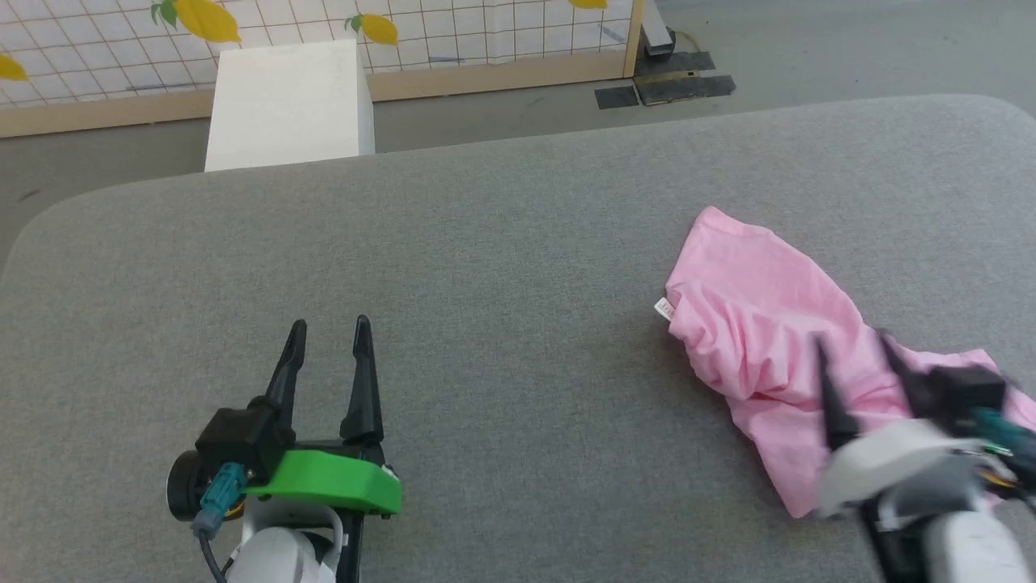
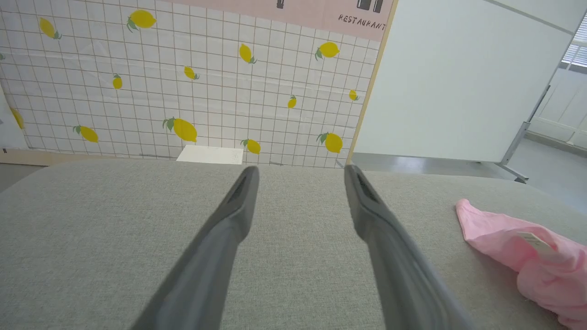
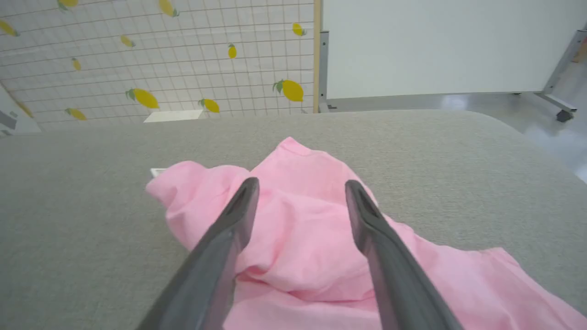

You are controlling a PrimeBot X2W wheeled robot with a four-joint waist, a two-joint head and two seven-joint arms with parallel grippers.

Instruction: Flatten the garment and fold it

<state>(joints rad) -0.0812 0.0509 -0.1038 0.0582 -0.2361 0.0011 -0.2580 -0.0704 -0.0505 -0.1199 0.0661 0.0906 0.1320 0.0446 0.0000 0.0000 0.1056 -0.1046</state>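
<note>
The thin pink garment (image 1: pixel 753 316) lies crumpled in soft folds on the right of the grey, felt-like bench (image 1: pixel 502 267). The blurred right gripper (image 1: pixel 850 340) spreads its tapered dark fingers wide over it, seemingly holding nothing; the left gripper (image 1: pixel 330 324) is wide open, empty, well apart.

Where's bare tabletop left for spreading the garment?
Free: the wide grey middle of the table, between the left gripper and the garment, and the far strip behind the garment. Crowded: near right corner, garment bunched beneath the open right gripper.
</note>
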